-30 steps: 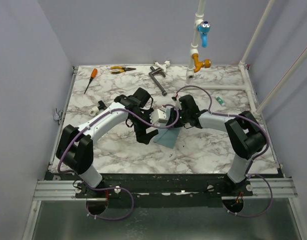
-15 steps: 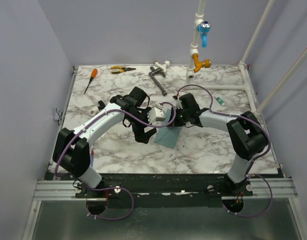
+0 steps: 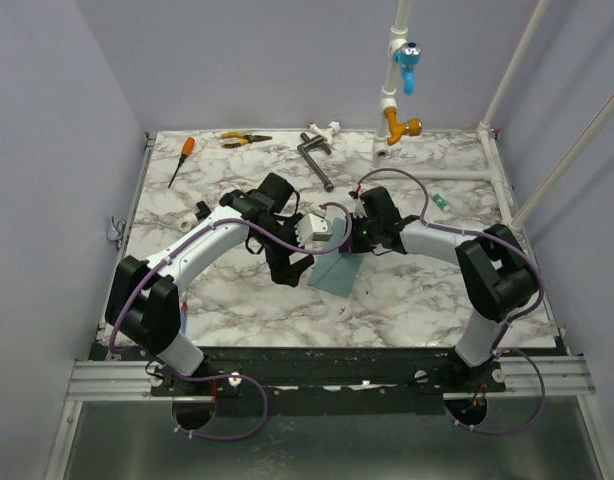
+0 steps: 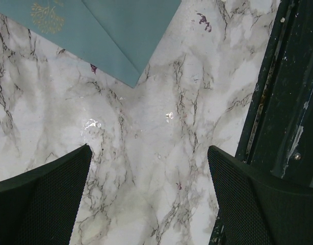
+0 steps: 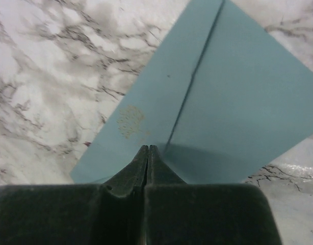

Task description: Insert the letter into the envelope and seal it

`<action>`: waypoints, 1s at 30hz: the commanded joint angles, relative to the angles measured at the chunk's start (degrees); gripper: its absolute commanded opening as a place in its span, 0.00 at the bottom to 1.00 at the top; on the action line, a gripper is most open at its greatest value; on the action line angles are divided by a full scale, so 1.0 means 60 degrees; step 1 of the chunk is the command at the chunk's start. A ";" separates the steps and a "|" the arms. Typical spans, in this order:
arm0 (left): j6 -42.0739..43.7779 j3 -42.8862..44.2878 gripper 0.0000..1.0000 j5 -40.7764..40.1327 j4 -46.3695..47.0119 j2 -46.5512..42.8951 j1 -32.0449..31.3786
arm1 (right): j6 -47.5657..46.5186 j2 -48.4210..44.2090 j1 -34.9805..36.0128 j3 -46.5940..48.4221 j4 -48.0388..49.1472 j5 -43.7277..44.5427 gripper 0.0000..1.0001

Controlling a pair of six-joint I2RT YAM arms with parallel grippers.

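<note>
A light teal-blue rectangular paper envelope (image 3: 337, 273) lies flat and slanted on the white, grey-veined marble tabletop (image 3: 427, 290), near its middle, with both arms bent in over it.

The right claw (image 5: 149, 151) has its two dark fingers pressed together with no gap between them. Its tips are over the middle of the envelope, where a straight crease runs diagonally across the paper. Whether they touch or nip the sheet cannot be told. A small gold emblem (image 5: 130, 121) is printed just left of that crease.

The left claw (image 4: 149, 153) is spread wide and holds nothing. It hangs over bare marble, with one corner of the envelope lying ahead of its fingers and apart from them.

Along the far edge of the tabletop lie an orange-handled screwdriver (image 3: 182, 158), yellow-handled pliers (image 3: 243, 139) and a grey metal bent bar (image 3: 315, 160), all well apart from the envelope.
</note>
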 commanded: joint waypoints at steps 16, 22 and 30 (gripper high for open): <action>-0.0072 0.0010 0.95 0.0378 0.0096 -0.0398 0.0133 | -0.0685 -0.0263 -0.0008 0.1040 -0.1234 0.0507 0.01; -0.0124 0.0117 0.95 0.0384 0.0137 -0.0511 0.0198 | -0.0908 -0.0578 -0.0007 0.1363 -0.1637 0.0913 0.01; -0.0371 -0.0007 0.95 0.0349 0.0294 -0.0822 0.0591 | -0.1395 -0.1268 -0.0308 0.1329 -0.2308 0.2426 0.01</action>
